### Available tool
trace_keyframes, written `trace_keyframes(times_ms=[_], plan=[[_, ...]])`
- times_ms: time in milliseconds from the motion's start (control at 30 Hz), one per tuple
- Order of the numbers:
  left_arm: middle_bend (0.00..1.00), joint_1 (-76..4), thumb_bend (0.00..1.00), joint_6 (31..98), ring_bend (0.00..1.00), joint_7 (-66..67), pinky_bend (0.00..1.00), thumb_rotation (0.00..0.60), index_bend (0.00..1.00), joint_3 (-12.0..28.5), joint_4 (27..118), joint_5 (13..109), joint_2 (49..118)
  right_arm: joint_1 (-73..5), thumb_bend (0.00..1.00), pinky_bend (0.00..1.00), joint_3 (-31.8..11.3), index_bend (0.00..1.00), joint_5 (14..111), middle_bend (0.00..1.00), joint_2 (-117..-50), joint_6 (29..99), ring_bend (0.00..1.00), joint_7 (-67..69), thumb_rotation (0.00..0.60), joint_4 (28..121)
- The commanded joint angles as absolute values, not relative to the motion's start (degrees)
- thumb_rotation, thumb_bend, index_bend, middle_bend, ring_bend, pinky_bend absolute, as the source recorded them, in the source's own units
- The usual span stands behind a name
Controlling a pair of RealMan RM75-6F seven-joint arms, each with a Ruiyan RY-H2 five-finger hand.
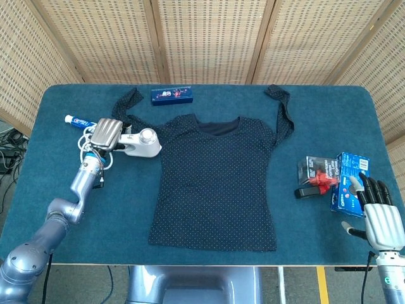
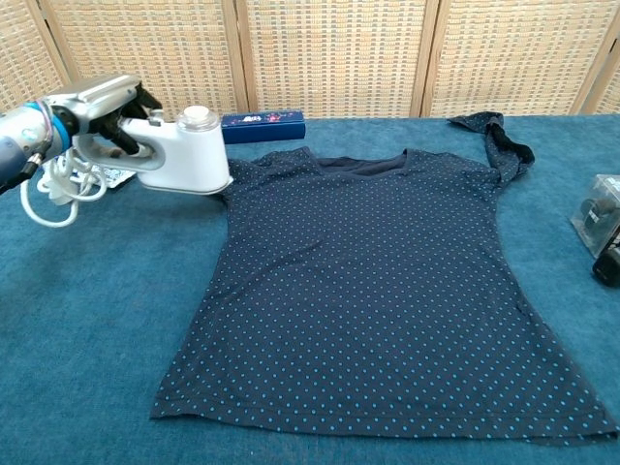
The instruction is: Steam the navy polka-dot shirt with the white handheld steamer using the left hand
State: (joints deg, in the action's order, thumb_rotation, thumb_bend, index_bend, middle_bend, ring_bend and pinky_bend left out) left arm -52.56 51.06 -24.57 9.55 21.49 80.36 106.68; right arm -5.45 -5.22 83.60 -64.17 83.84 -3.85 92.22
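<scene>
The navy polka-dot shirt (image 1: 215,180) (image 2: 373,291) lies flat in the middle of the blue table, sleeves spread toward the back. My left hand (image 1: 104,134) (image 2: 97,111) grips the handle of the white handheld steamer (image 1: 142,144) (image 2: 189,155), which hangs lifted off the table at the shirt's left shoulder, its nose pointing right. The steamer's white cord (image 2: 53,189) trails in loops below the hand. At the table's front right edge my right hand (image 1: 378,212) hovers with fingers apart, holding nothing; the chest view does not show it.
A dark blue box (image 1: 171,95) (image 2: 263,126) lies behind the shirt's collar. A toothpaste tube (image 1: 79,120) sits left of the steamer. Small boxes and a black item (image 1: 329,180) cluster at the right, by my right hand. A wicker screen (image 1: 209,38) backs the table.
</scene>
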Motion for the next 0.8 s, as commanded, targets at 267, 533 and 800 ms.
trace_keyframes(times_ms=[267, 533, 800], plan=[[0.91, -59.31, 0.62, 46.05, 0.85, -22.35, 1.00, 0.600, 1.00, 12.28, 22.54, 78.61, 109.68, -5.49, 0.00, 0.00, -5.46, 0.01, 83.20, 0.00, -63.95, 83.76, 0.00, -3.38, 0.600, 92.34], [0.91, -65.31, 0.62, 41.42, 0.85, -20.74, 1.00, 0.600, 1.00, 13.75, 18.05, 77.45, 115.66, -5.78, 0.00, 0.00, -5.62, 0.01, 82.21, 0.00, -63.97, 82.69, 0.00, -2.85, 0.600, 91.84], [0.91, -67.74, 0.62, 40.32, 0.85, -21.65, 1.00, 0.600, 1.00, 13.78, 13.62, 77.38, 120.11, -6.08, 0.00, 0.00, -5.97, 0.01, 81.09, 0.00, -64.02, 81.77, 0.00, -2.13, 0.600, 91.13]])
